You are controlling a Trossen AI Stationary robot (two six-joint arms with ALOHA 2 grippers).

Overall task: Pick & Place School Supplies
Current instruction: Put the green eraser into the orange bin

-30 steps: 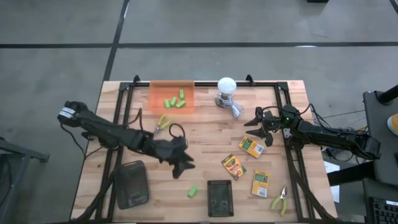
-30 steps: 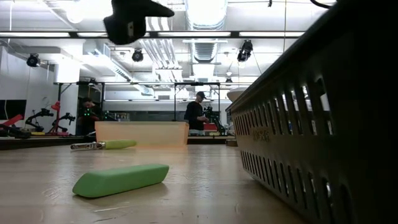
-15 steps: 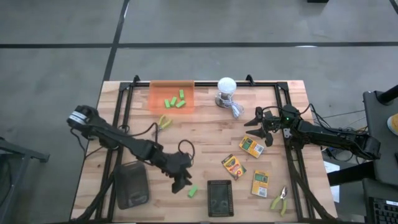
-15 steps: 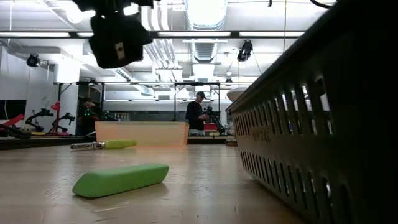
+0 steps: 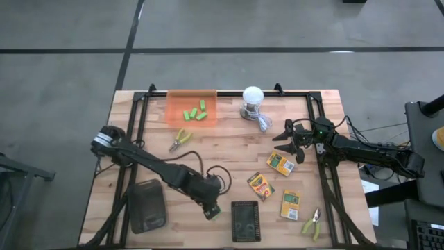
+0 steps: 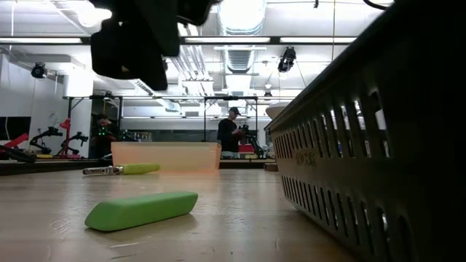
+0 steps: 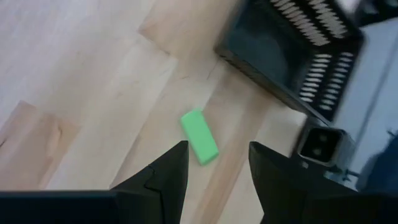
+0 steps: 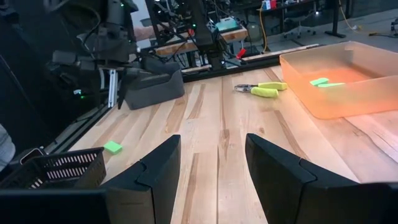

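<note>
Robotics lab: workbenches (image 8: pixel 205 59), other robot arms (image 6: pixel 51 138).

In the high view the left pincer (image 5: pixel 211 210) covers most of the loose green block (image 5: pixel 216 213), so only a sliver of green shows beside it. The low view cuts the black mesh basket (image 6: pixel 364 138) off at the right and bottom edges, and the dark arm overhead (image 6: pixel 138 44) is cropped by the top edge. The labels on the crayon boxes (image 5: pixel 281 164) are too small to read. The two people in the far room (image 6: pixel 231 133) are too small to make out.
</note>
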